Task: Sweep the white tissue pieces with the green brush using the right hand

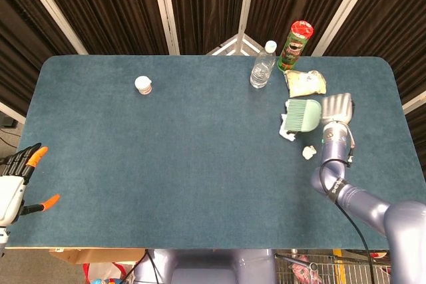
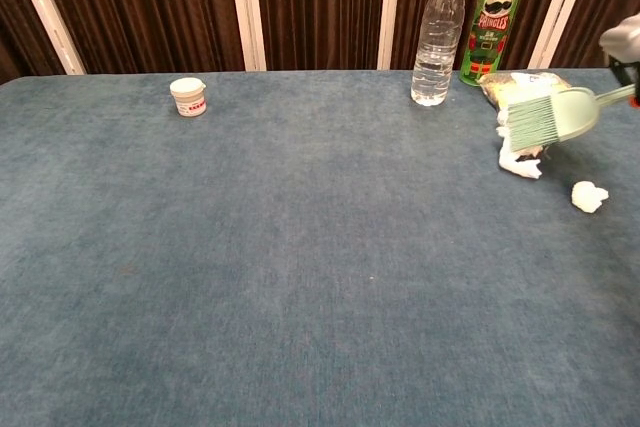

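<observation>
The right hand (image 1: 337,107) grips the pale green plastic brush (image 1: 303,114), bristles touching a crumpled white tissue piece (image 2: 521,161); a second white tissue piece (image 1: 309,152) lies at 5 o'clock. The left hand (image 1: 18,176) is spread, holding nothing.

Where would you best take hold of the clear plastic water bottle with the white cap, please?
Grip the clear plastic water bottle around its upright mid-body, probably coming from the front-left. That side faces bare blue table, while the green Pringles can stands close on its right. The round body is wider than the narrow capped neck, so fingers can wrap it.
</observation>
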Controlling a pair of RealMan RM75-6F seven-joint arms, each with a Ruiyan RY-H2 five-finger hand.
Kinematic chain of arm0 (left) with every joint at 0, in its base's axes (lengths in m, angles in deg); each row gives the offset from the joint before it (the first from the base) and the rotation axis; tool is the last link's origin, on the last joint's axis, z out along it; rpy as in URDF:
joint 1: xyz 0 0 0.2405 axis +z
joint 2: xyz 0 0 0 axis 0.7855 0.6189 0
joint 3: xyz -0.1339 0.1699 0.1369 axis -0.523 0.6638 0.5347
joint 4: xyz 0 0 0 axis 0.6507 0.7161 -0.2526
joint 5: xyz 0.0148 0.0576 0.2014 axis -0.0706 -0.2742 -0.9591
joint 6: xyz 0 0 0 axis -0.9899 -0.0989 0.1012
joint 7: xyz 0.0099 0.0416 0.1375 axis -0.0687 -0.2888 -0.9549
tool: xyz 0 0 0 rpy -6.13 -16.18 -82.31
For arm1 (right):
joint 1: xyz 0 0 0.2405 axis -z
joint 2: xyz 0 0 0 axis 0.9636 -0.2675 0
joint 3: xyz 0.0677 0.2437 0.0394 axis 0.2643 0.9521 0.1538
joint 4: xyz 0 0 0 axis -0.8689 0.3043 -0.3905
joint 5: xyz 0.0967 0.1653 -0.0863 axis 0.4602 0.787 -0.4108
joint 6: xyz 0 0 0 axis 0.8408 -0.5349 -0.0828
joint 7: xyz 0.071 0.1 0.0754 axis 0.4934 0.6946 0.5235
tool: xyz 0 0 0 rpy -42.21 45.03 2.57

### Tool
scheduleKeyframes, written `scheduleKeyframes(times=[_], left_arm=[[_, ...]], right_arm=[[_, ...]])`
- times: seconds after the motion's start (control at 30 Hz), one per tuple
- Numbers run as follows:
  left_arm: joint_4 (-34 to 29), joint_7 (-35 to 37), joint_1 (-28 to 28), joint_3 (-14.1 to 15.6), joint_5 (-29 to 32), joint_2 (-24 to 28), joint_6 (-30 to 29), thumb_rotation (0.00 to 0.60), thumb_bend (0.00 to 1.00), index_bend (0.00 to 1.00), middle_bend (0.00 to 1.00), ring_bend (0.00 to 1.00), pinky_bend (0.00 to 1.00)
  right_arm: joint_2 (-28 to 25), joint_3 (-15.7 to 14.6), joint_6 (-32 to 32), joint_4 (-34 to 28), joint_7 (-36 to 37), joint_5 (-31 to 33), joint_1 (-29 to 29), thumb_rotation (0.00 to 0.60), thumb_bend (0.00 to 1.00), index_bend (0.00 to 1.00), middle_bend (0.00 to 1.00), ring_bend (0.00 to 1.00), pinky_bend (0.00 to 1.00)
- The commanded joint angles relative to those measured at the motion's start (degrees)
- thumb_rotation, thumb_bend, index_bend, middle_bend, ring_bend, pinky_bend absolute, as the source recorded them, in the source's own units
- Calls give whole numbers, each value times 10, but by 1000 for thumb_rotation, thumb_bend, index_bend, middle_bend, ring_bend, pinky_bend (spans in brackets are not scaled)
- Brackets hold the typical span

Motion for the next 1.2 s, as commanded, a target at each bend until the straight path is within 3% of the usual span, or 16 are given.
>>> scheduleKeyframes(times=[0.03, 0.23, 0.5, 0.97, 1.2], left_arm=[[-1, 0, -1, 1, -1, 0, 1, 600, 0, 0, 0, 0, 16], [-2, -1, -3, 0, -4, 0, 2, 600, 0, 0, 0, 0, 17], [-2, 2, -4, 0, -9, 0, -1, 600, 0, 0, 0, 0, 17], [-2, 0, -4, 2, -17, -1, -7, 600, 0, 0, 0, 0, 17], [-4, -8, -4, 4, -19, -3, -8, 600, 0, 0, 0, 0, 17]], right_arm=[[-34, -4, -22, -37, -18, 18, 11, 600, 616, 832, 1000, 1000, 896], [-91, -7, -63, -108, -35, 39, 24, 600, 616, 833, 1000, 1000, 896], [-170, -5, -114, -204, -13, 11, 43, 600, 616, 833, 1000, 1000, 897], [-304, 9, -139, -435, 133, -134, 99, 600, 616, 832, 1000, 1000, 896], [-308, -12, -138, -520, 196, -235, 132, 600, 616, 832, 1000, 1000, 897]])
